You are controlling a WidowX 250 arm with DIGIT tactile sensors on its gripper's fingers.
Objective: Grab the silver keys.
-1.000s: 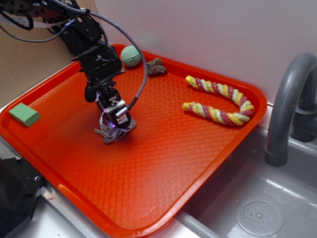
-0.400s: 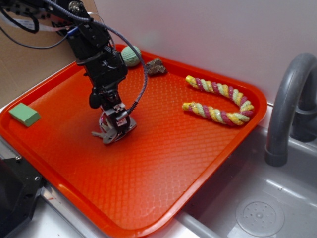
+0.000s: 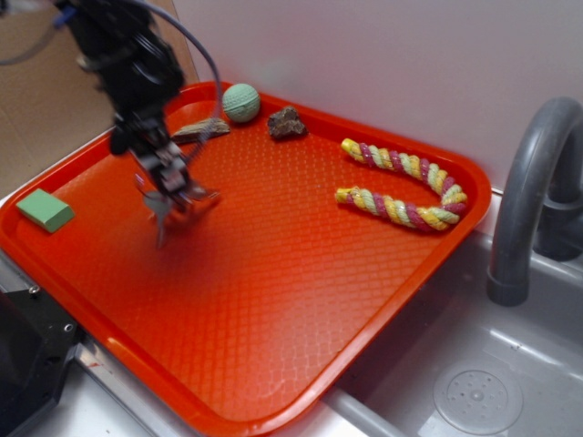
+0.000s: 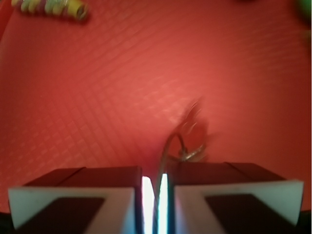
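Silver keys (image 3: pixel 160 211) dangle by their wire ring from the gripper (image 3: pixel 173 191), its jaws clenched on it, lifted clear above the orange tray's (image 3: pixel 301 300) nine-o'clock side.

Even, fairly bright light fills the exterior view, with a soft sheen on the red tray (image 3: pixel 301 300) and only a faint shadow under the motion-blurred arm and dangling silver keys (image 3: pixel 164 211). The wrist view is dimmer and soft throughout: the keys (image 4: pixel 192 139) smear, the rope toy (image 4: pixel 51 7) at the top edge is defocused, and white glare shows between the near-closed fingers (image 4: pixel 73 202).
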